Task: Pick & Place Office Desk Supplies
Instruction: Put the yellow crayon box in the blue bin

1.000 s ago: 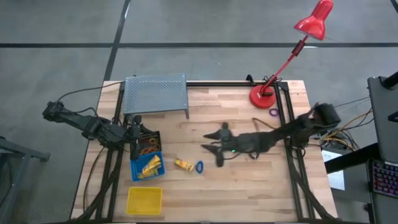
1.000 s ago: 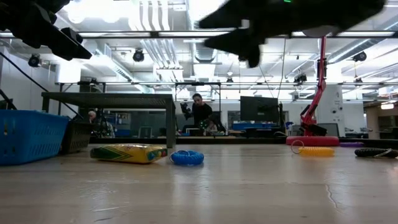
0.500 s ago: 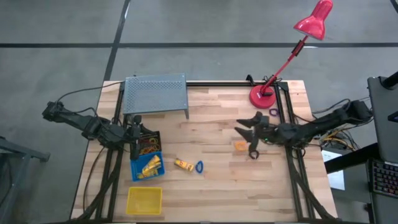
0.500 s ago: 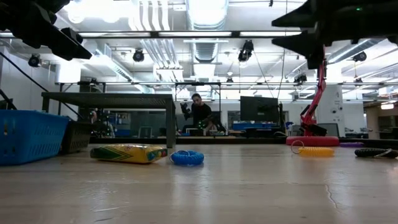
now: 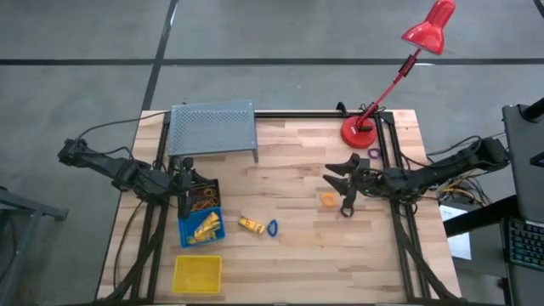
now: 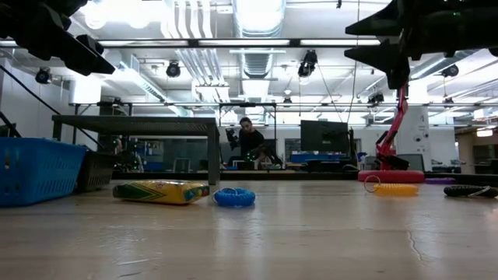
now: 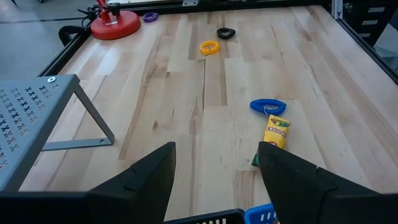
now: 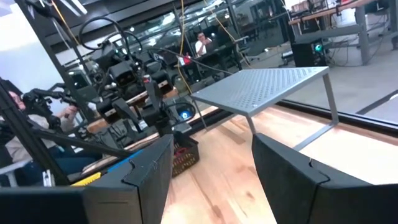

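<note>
The right pincer [image 5: 342,190] hangs wide open and empty above the table [image 5: 297,255], just beside an orange ring [image 5: 328,200]. The left pincer [image 5: 186,180], also open and empty, waits over the black bin [image 5: 206,189]. A yellow crayon box [image 5: 249,224] and blue ring [image 5: 272,227] lie mid-table.

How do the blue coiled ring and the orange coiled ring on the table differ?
The blue coiled ring lies near the table's middle, right beside the yellow crayon box; the orange coiled ring lies alone, farther right, just left of the open right gripper. Colour differs: blue versus orange. Both are small coiled loops lying flat on the wooden table, outside the bins.
</note>
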`<state>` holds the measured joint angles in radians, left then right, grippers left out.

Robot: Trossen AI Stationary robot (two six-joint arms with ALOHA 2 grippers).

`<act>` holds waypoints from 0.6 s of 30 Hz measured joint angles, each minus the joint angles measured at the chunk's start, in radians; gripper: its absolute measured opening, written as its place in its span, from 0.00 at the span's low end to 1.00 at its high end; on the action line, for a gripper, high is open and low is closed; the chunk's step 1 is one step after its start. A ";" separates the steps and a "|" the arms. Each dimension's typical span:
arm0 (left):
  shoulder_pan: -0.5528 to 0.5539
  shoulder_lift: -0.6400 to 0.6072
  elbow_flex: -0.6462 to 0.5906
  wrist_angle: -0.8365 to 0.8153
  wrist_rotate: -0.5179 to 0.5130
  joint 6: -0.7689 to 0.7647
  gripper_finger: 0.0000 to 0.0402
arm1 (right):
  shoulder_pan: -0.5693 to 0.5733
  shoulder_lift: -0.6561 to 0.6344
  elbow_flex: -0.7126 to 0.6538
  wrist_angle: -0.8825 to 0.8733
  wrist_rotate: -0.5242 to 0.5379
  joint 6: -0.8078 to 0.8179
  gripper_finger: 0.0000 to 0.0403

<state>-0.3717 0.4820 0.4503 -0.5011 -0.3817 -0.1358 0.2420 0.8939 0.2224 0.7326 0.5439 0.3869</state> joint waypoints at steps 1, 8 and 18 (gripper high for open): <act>0.000 0.000 0.000 0.000 0.000 0.000 0.58 | 0.000 0.004 0.003 0.000 0.000 0.003 0.53; 0.000 0.000 0.000 0.000 0.000 0.000 0.58 | 0.000 0.020 0.020 0.001 -0.002 0.003 0.53; 0.000 0.000 0.000 0.001 -0.016 -0.003 0.58 | 0.000 0.018 0.020 0.000 -0.002 0.004 0.53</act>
<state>-0.3715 0.4816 0.4503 -0.5002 -0.3976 -0.1390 0.2420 0.9119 0.2420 0.7330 0.5419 0.3913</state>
